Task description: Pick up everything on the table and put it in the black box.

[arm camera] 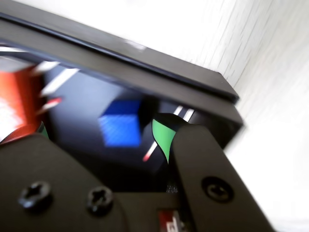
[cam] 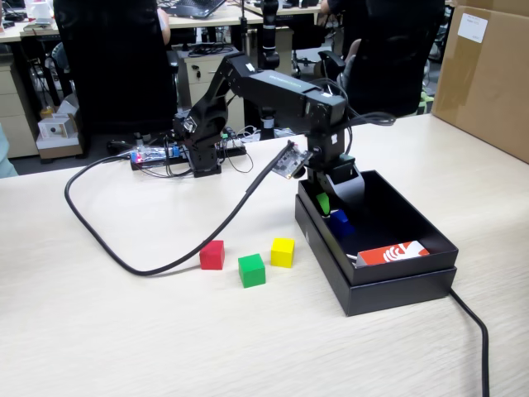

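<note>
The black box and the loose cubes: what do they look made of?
The black box looks like matte card or thin board: thin straight walls, no shine, a wider base rim. It could be plastic.

The red cube, green cube and yellow cube look like painted wood or solid plastic: flat even colour, crisp edges, little gloss.

The table looks like pale wood-grain laminate.

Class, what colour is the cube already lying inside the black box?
Blue: the cube inside the black box shows best in the wrist view.

Fixed view oblique, wide, wrist view close, both sharing black box [cam: 397,285] interior
</note>
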